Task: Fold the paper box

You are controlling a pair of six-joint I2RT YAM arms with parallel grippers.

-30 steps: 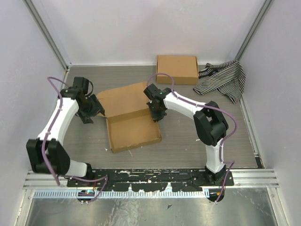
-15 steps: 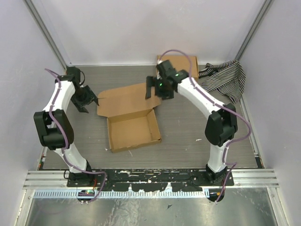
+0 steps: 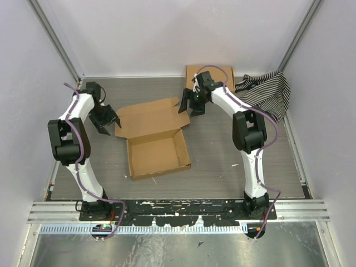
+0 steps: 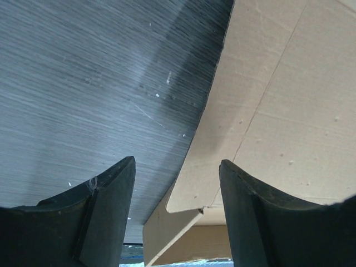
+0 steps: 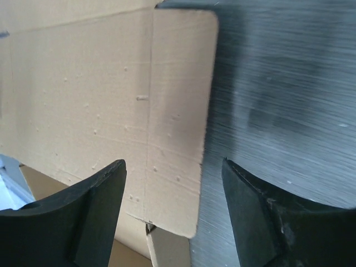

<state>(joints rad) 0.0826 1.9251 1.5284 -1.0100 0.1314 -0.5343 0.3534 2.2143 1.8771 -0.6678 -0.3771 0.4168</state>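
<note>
The paper box [image 3: 158, 157] lies in the middle of the table as a shallow brown tray with raised walls. Its lid [image 3: 147, 118] is folded open toward the back. My left gripper [image 3: 107, 120] is open at the lid's left end. In the left wrist view the left side flap [image 4: 267, 111] lies between and beyond the left gripper [image 4: 177, 161] without touching the fingers [image 4: 105, 211]. My right gripper [image 3: 189, 107] is open at the lid's right end. Below the right gripper [image 5: 173, 161], the right side flap [image 5: 178, 111] sticks out above the table, and nothing is gripped.
A second, closed flat cardboard box [image 3: 209, 79] sits against the back wall, just behind the right arm. A black-and-white striped cloth [image 3: 266, 93] lies in the back right corner. Grey walls enclose the table on three sides.
The right gripper let go at the tray's right wall, opened, and swung back to the lid's right flap. The left arm drew back a little along the lid's left end.
</note>
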